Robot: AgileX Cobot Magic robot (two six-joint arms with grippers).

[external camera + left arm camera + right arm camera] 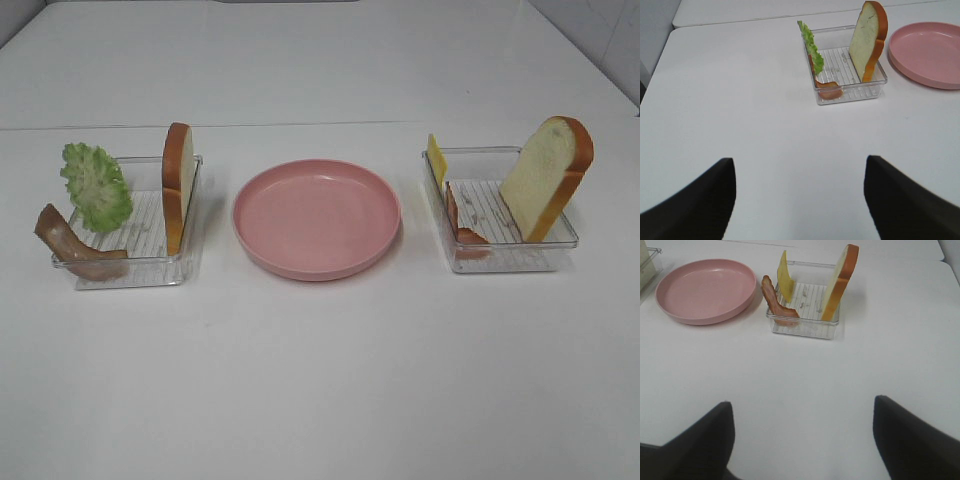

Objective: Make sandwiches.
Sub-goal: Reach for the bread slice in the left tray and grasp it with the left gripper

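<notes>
No stacked sandwich is in view; its parts stand apart. The left clear tray [130,275] holds green lettuce [97,187], a brown bacon strip [70,245] and an upright bread slice [177,185]. The right clear tray [500,262] holds yellow cheese [436,158], a pinkish ham strip [462,225] and a leaning bread slice [545,178]. My left gripper [799,200] is open and empty, well short of the left tray [850,95]. My right gripper [802,440] is open and empty, well short of the right tray [805,330]. Neither gripper shows in the exterior view.
A pink round plate [316,218] with nothing on it sits between the two trays on the white table. It also shows in the left wrist view [927,55] and the right wrist view [705,290]. A table seam runs behind the trays.
</notes>
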